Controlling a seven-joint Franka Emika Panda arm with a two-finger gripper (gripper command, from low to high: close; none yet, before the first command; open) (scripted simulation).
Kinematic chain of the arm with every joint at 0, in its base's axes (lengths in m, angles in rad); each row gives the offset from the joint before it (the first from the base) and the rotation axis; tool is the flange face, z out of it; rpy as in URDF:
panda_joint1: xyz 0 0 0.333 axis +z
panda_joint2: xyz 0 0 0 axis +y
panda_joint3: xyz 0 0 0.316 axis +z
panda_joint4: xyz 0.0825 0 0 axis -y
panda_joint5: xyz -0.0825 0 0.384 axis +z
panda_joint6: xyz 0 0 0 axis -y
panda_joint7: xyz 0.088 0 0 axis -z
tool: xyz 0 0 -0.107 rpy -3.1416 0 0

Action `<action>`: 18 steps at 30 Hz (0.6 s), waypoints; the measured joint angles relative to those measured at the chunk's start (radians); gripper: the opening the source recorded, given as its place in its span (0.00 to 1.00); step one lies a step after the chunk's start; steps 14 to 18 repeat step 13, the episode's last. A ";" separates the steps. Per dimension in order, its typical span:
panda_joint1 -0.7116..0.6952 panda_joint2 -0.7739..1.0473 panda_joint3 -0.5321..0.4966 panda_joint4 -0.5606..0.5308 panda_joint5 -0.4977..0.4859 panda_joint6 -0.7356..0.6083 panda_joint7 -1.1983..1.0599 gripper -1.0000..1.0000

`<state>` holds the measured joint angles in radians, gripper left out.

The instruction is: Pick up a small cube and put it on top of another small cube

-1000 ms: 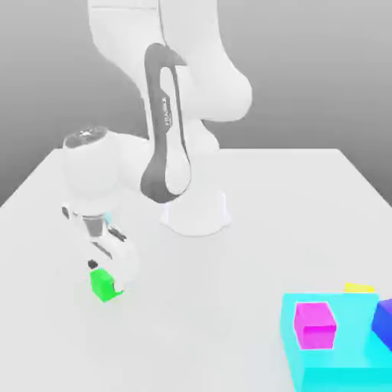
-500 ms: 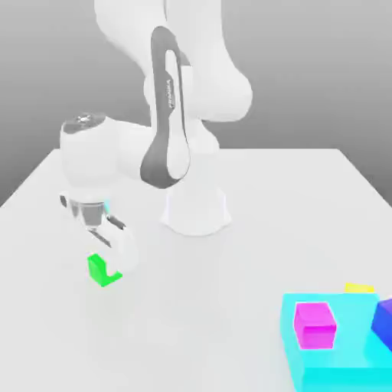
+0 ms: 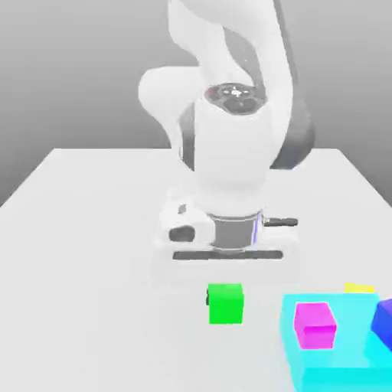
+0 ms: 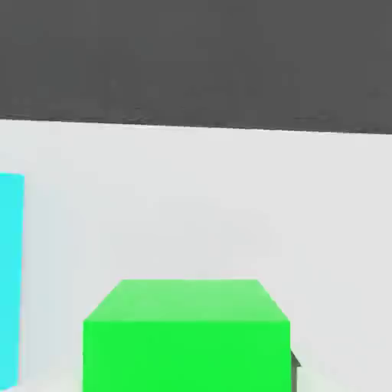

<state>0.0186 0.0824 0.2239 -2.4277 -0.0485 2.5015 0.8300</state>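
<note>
Green cube brought across to the cyan block.
The magenta cube (image 3: pixel 315 325) sits by the edge of the cyan block (image 3: pixel 337 377) on the exterior view's left; beyond that edge, the jaws grip the green cube (image 3: pixel 226 304), now probably ready for stacking.

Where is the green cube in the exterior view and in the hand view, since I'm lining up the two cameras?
Exterior view: the green cube is below the robot's hand, near the middle, toward the view's lower edge and left of the magenta cube.
Hand view: the green cube is large and close to the camera, cut off by the picture's edge.
Shared landmark: the cyan block, also partly seen in the hand view.
</note>
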 joint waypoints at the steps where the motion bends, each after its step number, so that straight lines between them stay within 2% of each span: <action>1: 0.031 0.009 0.020 0.036 -0.002 -0.027 -0.013 0.00; 6: 0.171 0.056 0.126 0.215 -0.015 -0.160 -0.078 0.00; 9: 0.202 0.142 0.125 0.223 -0.062 -0.089 -0.057 0.00; 10: 0.209 0.168 0.120 0.218 -0.077 -0.060 -0.047 1.00; 18: 0.209 0.168 0.120 0.218 -0.077 -0.060 -0.048 1.00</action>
